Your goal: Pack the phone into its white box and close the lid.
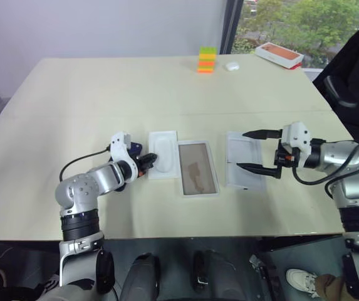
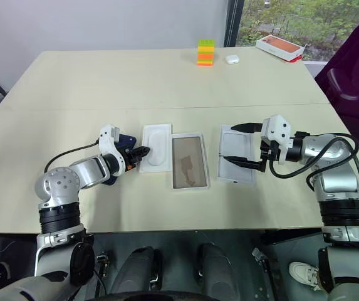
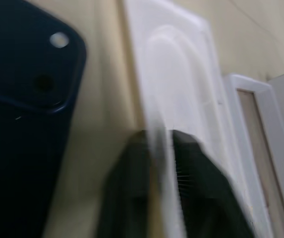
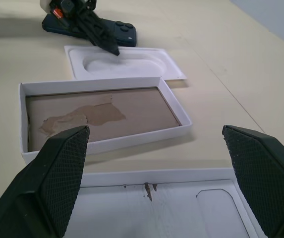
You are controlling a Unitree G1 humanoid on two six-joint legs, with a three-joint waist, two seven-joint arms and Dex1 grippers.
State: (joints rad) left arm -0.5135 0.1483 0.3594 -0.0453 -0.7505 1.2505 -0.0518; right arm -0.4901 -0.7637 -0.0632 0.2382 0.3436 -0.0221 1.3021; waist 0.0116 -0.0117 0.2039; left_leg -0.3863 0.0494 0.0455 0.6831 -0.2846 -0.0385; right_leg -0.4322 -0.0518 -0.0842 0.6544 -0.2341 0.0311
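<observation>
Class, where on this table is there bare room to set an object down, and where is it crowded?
Free: the wide stretch between the white box and the colored blocks, plus the table's far left. Crowded: the near row of phone, insert, box and lid.

Even, soft daylight covers the table (image 1: 104, 88), coming from the window (image 1: 304, 25) beyond its far right corner; shadows under the arms are faint and short. No harsh glare on the matte tabletop. The left wrist view is heavily blurred, the black fingers (image 3: 191, 193) and the white insert (image 3: 171, 64) smeared; the right wrist view is sharp, with its near fingers (image 4: 57, 173) slightly soft
</observation>
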